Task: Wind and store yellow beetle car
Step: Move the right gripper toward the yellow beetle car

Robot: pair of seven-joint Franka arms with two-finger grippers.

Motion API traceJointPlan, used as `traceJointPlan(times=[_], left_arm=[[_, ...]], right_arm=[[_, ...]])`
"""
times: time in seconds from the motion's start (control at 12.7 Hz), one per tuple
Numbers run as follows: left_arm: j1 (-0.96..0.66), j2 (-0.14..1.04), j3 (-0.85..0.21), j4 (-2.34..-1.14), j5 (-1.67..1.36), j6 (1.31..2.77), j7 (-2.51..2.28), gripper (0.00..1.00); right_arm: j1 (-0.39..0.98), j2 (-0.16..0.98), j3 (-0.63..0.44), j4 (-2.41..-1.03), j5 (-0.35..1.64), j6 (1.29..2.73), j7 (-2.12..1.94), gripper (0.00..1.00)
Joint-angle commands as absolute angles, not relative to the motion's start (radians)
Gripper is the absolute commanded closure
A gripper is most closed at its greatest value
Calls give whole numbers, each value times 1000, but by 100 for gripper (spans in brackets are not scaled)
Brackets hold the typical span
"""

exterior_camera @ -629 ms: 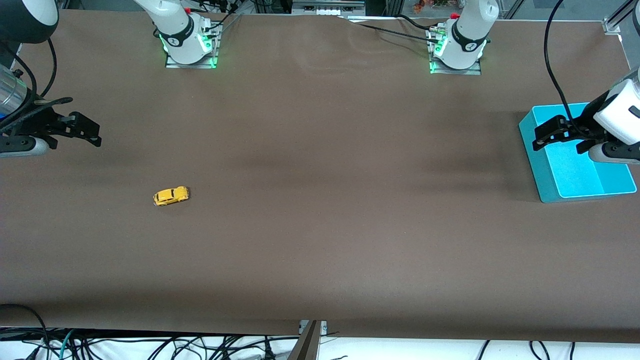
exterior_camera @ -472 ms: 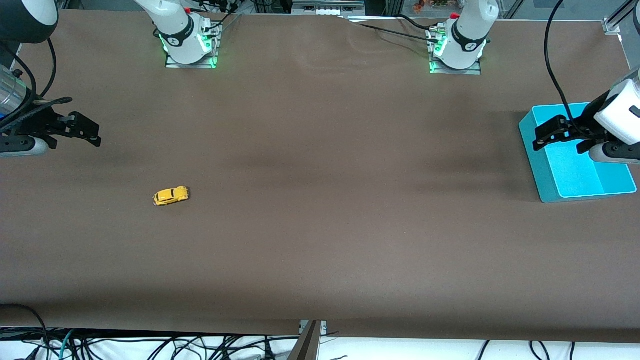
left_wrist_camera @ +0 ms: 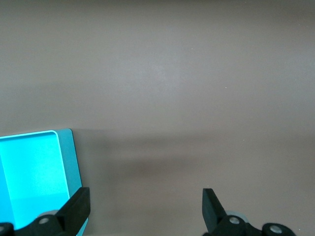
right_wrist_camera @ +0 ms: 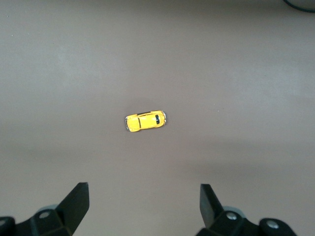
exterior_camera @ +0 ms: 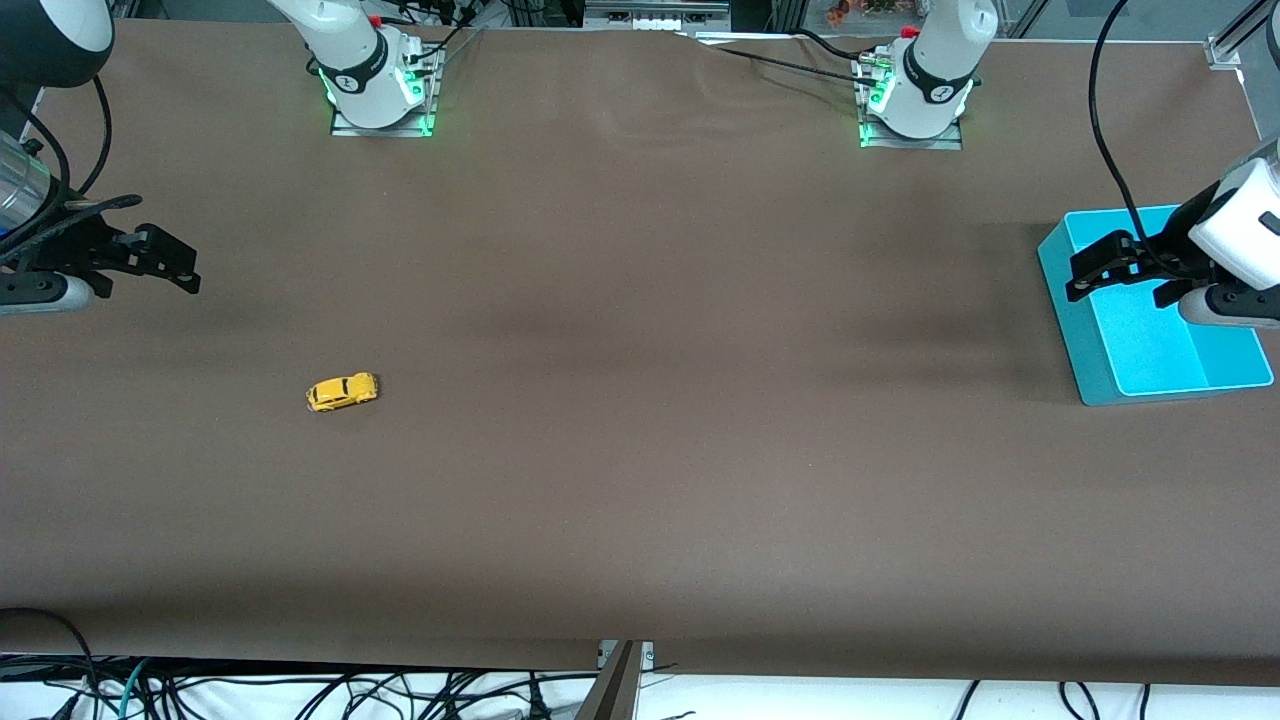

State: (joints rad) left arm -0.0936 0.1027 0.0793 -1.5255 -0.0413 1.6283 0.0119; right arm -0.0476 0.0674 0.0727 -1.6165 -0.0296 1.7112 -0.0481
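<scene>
Well, from the front camera I see the yellow beetle car (exterior_camera: pixel 342 391) standing on its wheels on the brown table (exterior_camera: pixel 640 480), toward my right arm's end and well apart from everything else, its length running along the table. My right gripper (exterior_camera: pixel 165 262) hangs spread and empty over the table's edge at that same end, held high, I judge, so its camera can take in the toy before I come down. My left gripper (exterior_camera: pixel 1105 265) waits, also spread and holding nothing, over the wall of the blue bin (exterior_camera: pixel 1075 340) at the left arm's end, which I take to be where the car is to be stored. In the left wrist view the bin's corner (left_wrist_camera: pixel 66 162) shows between bare cloth and one black finger (left_wrist_camera: pixel 76 209); the bin looks empty as far as I can see into it. In the right wrist view the car (right_wrist_camera: pixel 145 121) sits alone on the cloth ahead of my parted fingers (right_wrist_camera: pixel 74 204), with nothing in the way. Nothing blocks the path; the long stretch between car and bin is the only burden.
</scene>
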Motion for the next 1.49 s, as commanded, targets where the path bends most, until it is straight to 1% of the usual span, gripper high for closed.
traceJointPlan(times=[0.0, 0.55, 0.71, 0.87, 1.1, 1.26, 1.42], left_arm=[[-84, 118, 75, -1496, -61, 1618, 11, 0], [-86, 121, 74, -1496, -61, 1618, 11, 0], [-84, 121, 74, -1496, -61, 1618, 11, 0], [-86, 121, 74, -1496, -60, 1618, 11, 0], [-84, 121, 74, -1496, -58, 1618, 11, 0], [-86, 121, 74, -1496, -60, 1618, 11, 0], [-84, 120, 75, -1496, -61, 1618, 11, 0]], right_arm=[[-55, 64, 72, -1611, -8, 1709, -48, 1], [-54, 66, 72, -1612, -8, 1709, -43, 1], [-45, 92, 78, -1614, -9, 1704, -46, 1], [-34, 127, 83, -1614, -5, 1654, -48, 1], [12, 155, 83, -1612, -6, 1651, -52, 1], [23, 178, 81, -1614, -12, 1646, -169, 1], [18, 234, 80, -1624, -26, 1657, -393, 1]])
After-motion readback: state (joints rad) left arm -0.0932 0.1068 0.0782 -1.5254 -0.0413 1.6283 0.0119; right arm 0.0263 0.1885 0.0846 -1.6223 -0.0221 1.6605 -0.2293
